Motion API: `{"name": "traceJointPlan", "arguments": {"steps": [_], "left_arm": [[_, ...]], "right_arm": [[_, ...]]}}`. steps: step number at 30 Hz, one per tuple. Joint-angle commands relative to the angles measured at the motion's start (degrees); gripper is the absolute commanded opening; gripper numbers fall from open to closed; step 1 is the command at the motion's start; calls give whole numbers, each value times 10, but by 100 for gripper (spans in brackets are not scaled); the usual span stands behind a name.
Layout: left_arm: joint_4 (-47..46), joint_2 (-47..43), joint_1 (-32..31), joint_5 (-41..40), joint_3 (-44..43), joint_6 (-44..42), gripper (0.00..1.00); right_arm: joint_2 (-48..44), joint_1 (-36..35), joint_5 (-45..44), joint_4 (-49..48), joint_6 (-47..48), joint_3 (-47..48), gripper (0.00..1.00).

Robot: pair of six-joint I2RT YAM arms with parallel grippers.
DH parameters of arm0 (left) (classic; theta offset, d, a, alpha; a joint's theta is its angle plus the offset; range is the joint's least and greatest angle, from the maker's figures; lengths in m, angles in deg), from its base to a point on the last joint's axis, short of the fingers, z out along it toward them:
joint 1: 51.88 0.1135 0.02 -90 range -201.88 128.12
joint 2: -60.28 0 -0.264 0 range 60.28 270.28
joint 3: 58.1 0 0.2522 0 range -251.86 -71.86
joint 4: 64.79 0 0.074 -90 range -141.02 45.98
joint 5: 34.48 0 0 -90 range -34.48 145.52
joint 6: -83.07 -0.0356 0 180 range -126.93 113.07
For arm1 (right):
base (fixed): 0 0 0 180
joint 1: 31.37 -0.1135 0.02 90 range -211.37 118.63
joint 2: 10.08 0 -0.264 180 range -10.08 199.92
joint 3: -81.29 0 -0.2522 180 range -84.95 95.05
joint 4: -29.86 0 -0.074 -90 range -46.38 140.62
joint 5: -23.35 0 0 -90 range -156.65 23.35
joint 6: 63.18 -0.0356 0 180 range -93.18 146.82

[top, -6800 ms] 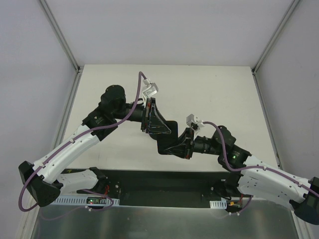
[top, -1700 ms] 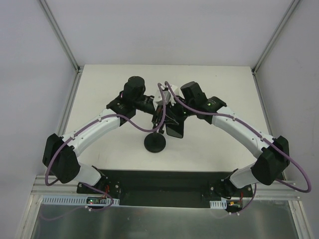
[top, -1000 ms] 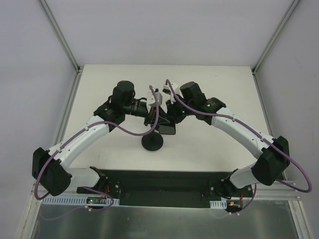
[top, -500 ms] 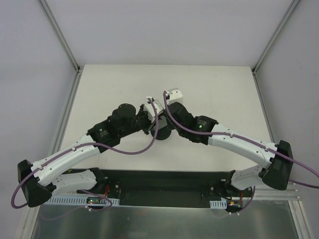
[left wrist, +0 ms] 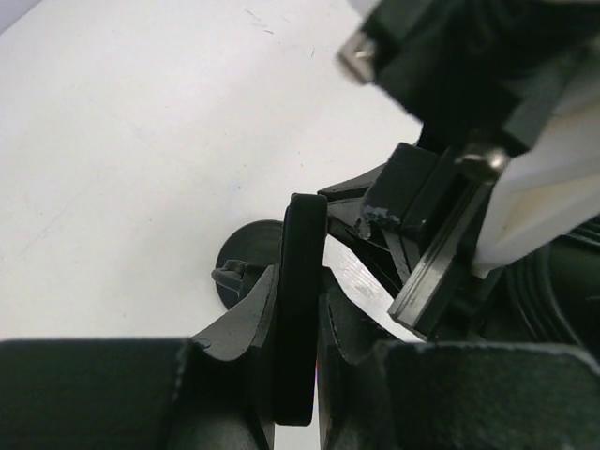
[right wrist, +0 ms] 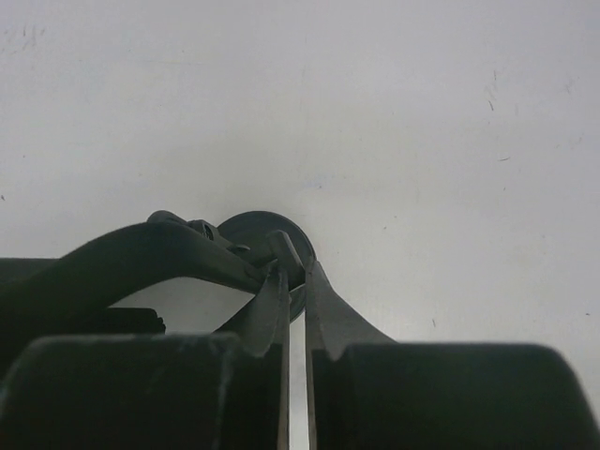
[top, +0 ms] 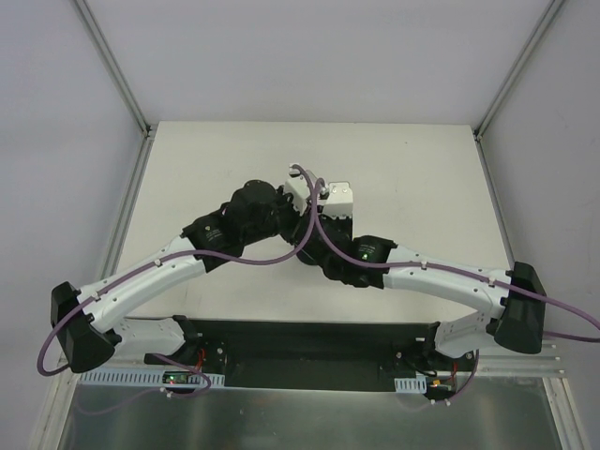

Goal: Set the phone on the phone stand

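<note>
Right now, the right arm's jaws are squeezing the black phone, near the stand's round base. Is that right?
Not quite: the left arm's jaws are squeezing the black phone, near the stand's round base. The left wrist view shows the phone edge-on between them.

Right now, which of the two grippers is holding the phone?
The left gripper: the phone stands edge-on, clamped between its jaws. The right gripper is shut, its tips by the phone stand's round base.
</note>
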Motion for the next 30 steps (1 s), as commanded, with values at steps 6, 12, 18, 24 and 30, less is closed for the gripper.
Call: {"name": "traceJointPlan", "arguments": {"steps": [6, 12, 18, 24, 30], "left_arm": [[15, 129, 40, -267, -35, -1, 0], [7, 147, 40, -224, -57, 29, 0], [-12, 147, 40, -204, -45, 29, 0], [-14, 161, 39, -187, -55, 25, 0], [-15, 156, 39, -168, -46, 11, 0]], "right_arm": [[-50, -98, -54, 29, -148, 33, 0], [-51, -99, -55, 14, -185, 11, 0], [-57, -113, -37, 6, -183, 26, 1], [-68, -146, -25, 26, -155, 56, 29], [-119, -153, 38, 37, -98, 31, 51]]}}
